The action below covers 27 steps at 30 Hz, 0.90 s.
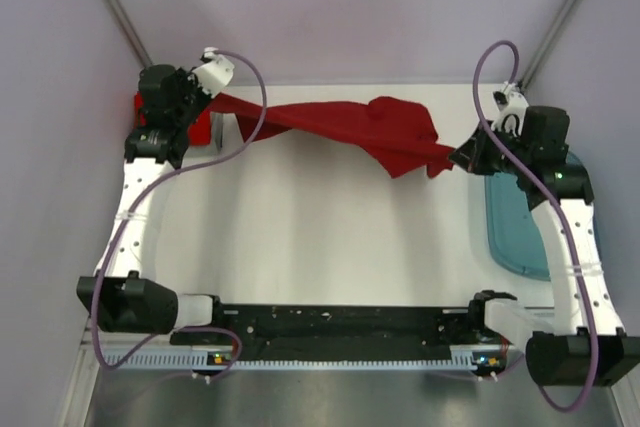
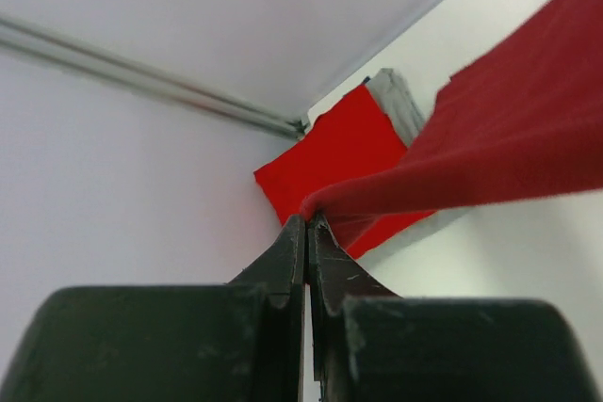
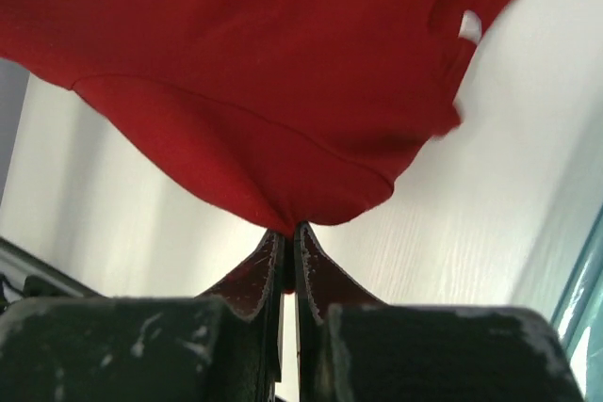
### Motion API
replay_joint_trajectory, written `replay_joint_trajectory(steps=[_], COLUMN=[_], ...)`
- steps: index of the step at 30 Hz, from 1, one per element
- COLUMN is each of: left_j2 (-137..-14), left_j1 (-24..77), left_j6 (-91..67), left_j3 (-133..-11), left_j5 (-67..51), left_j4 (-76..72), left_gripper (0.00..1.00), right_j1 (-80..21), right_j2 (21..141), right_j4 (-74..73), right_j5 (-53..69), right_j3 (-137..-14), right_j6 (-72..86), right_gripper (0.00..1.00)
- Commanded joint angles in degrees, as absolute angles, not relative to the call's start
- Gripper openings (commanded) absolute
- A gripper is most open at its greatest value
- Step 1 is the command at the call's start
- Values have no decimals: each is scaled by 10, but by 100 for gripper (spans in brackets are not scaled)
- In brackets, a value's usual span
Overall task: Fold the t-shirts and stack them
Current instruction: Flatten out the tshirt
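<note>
Above the counter (image 1: 330, 247) | dark red t-shirt (image 1: 360, 127) stretched | left fingers (image 2: 287, 261) clenched on one end | right fingers (image 3: 264, 265) clenched on the other

Bright, even light; near jaws blurred, soft shadows.

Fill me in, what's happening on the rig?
Both arms hold one dark red t-shirt stretched between them over the far side of the table. The left gripper is shut on one end, the right gripper on the other. It is not folded yet. In the far left corner a brighter red shirt lies folded on a grey shirt.
</note>
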<state>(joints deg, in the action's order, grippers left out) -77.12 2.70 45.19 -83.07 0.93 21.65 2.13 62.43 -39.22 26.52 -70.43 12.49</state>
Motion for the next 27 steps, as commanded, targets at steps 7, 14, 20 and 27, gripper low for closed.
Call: replay_joint_trajectory(steps=[7, 14, 20, 27], left_j2=[-671, -650, -656, -724], left_j1=[-18, -18, -18, -18], left_j6=[454, 481, 496, 475], left_j3=[-1023, -1162, -1151, -1106], left_j5=[13, 26, 55, 4], left_j4=[413, 564, 532, 388], left_gripper=[0, 0, 0, 0], right_j1=[11, 11, 11, 11], right_j2=[525, 508, 558, 686], right_j4=[-571, -581, -568, -391], right_j5=[217, 247, 257, 276], right_j3=[-974, -1080, -1142, -1136], right_j6=[83, 111, 124, 201], right_gripper=[0, 0, 0, 0])
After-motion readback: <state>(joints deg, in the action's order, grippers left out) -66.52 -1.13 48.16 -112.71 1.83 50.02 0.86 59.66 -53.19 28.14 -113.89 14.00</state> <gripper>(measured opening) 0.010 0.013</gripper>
